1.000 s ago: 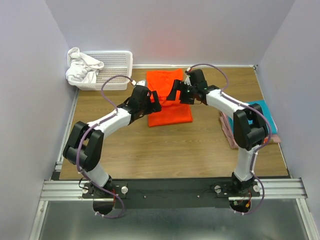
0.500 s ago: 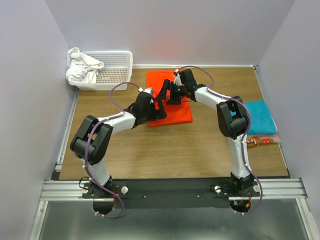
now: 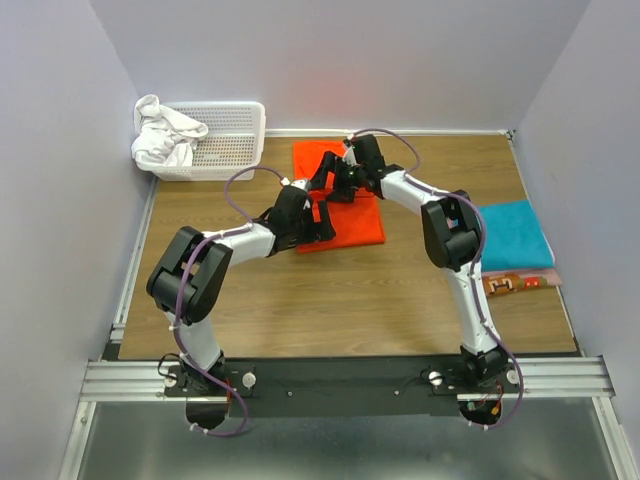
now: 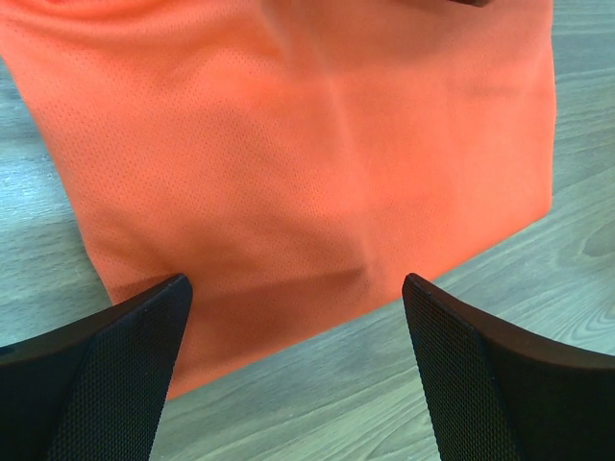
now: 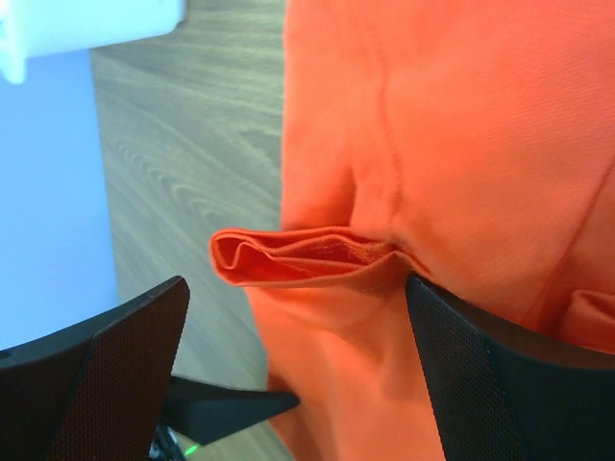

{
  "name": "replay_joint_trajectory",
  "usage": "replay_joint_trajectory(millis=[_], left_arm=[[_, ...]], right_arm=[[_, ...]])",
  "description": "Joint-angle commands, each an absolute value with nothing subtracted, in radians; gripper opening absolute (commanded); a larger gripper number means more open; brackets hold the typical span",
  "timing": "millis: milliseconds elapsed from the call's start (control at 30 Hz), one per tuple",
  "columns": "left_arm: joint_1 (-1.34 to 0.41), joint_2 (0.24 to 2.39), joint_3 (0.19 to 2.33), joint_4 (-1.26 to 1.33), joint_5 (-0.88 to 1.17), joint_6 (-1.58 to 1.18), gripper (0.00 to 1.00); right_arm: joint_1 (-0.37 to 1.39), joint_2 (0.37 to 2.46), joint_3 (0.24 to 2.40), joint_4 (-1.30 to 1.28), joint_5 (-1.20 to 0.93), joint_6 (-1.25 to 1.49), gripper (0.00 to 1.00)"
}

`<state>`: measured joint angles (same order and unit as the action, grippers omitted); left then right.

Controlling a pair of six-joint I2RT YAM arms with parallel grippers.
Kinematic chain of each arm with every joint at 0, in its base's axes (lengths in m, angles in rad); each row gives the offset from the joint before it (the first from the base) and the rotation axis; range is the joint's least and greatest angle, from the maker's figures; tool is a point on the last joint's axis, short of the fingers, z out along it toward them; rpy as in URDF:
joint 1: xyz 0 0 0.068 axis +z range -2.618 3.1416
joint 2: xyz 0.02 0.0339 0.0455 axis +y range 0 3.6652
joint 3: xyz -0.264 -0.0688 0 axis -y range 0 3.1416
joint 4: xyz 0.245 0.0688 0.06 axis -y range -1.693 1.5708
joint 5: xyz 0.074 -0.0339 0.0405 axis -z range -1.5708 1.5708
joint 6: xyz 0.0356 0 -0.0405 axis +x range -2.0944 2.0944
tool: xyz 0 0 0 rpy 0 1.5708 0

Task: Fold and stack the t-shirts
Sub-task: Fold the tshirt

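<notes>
While my two arms are reaching into the middle of the top view, I am holding both grippers spread wide over the orange t-shirt (image 3: 362,226). It is lying flat on the wooden tabletop (image 3: 300,290), in the upper centre of the frame.

My left gripper (image 3: 322,214) is hovering at the shirt's lower left part. In the left wrist view its fingers (image 4: 106,365) are standing well apart, framing the shirt's lower edge and pinching nothing.

My right gripper (image 3: 326,180) is hanging over the shirt's upper left part, its jaws just as wide. In the right wrist view a small fold of orange cloth (image 5: 288,257) is sticking out toward the bare wood between the fingers. I cannot tell whether either finger is touching it.

At the right edge of the top view a teal t-shirt (image 3: 512,232) is lying as a flat rectangle. A patterned t-shirt (image 3: 515,283) is peeking out just below it. A white basket (image 3: 238,112) is sitting in the upper left corner, with white cloth (image 3: 165,135) hanging over its left rim.
</notes>
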<state>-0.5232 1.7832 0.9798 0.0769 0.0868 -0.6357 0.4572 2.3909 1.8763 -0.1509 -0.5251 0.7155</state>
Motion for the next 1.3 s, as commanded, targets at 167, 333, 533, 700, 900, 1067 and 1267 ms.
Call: replay_joint_trajectory(millis=[167,333,533,700,900,1067,1267], left_arm=[[-0.525,1.793,0.925,0.052,0.043,-0.618,0.98],[-0.525,1.764,0.911,0.048,0.032,-0.617,0.98],[-0.525,1.672,0.931,0.032,0.015,-0.623,0.98],[-0.525,1.540,0.904,-0.020,-0.084,-0.637,0.98],[-0.509,1.456,0.818,-0.060,-0.158,-0.670,0.98],[-0.500,1.476,0.790,-0.049,-0.144,-0.678,0.98],[-0.494,1.571,0.813,-0.041,-0.117,-0.675,0.72]], right_arm=[[0.434,2.439,1.968,-0.146,-0.399,0.730,1.00],[0.416,2.366,1.954,-0.146,-0.379,0.690,1.00],[0.405,2.122,1.738,-0.147,-0.258,0.608,1.00],[0.399,1.890,1.436,-0.147,-0.121,0.587,1.00],[0.384,1.636,1.083,-0.147,-0.043,0.595,1.00],[0.377,1.539,0.951,-0.150,-0.015,0.623,1.00],[0.367,1.572,0.925,-0.153,-0.038,0.646,0.96]])
